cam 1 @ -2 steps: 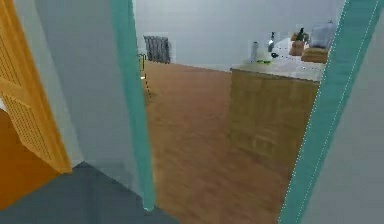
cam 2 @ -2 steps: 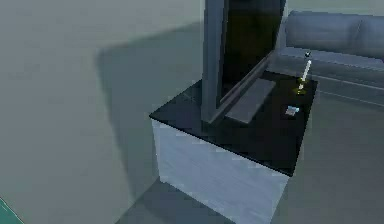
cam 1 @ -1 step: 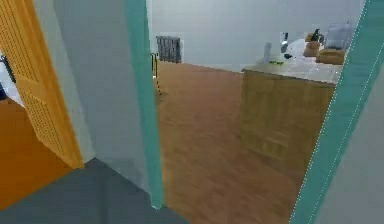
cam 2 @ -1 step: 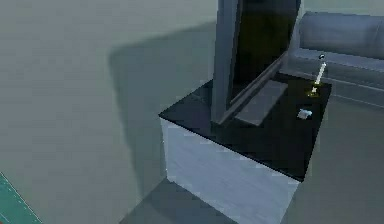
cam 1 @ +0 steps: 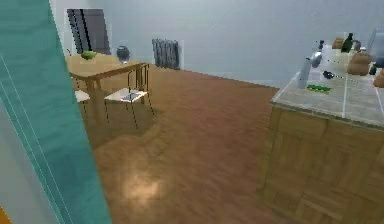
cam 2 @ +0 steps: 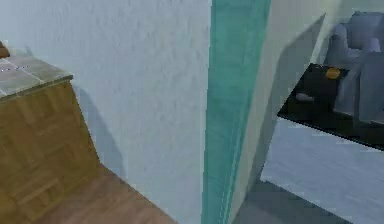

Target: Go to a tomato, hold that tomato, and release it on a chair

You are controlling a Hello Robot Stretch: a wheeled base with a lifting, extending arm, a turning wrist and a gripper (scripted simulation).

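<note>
"Looking close by first, what is there?" asked Tim.

"A blue-green door frame [cam 1: 40,120] on the forward view's left, and brown wood floor [cam 1: 190,150]. On the right is a wood counter [cam 1: 320,165] with a tile top," said Ana.

"What sits on the counter?"

"A flat green patch [cam 1: 318,88] lies near its front edge. Farther back stand a dark bottle [cam 1: 347,43] and some brown lumps [cam 1: 360,62]. They are too small to name."

"And farther away?"

"A wood table [cam 1: 105,68] with a green blob [cam 1: 88,55] on top. A chair [cam 1: 128,97] with a white seat stands just beside the table, on the near side. Behind them a grey radiator [cam 1: 166,53] is on the far wall."

"What about the arm side view?"

"The counter's end is on the left, then a white wall [cam 2: 140,90], then the blue-green door frame. Past it is a dark low table [cam 2: 330,110] with a little orange thing [cam 2: 333,72] on it. A grey-blue sofa [cam 2: 360,55] stands behind that."

"Where is the tomato?"

"I cannot tell. None of the small blobs is clear enough to call a tomato."

"How does it lie from the gripper?"

"I cannot tell that. I also cannot tell what state the gripper is in."
</note>
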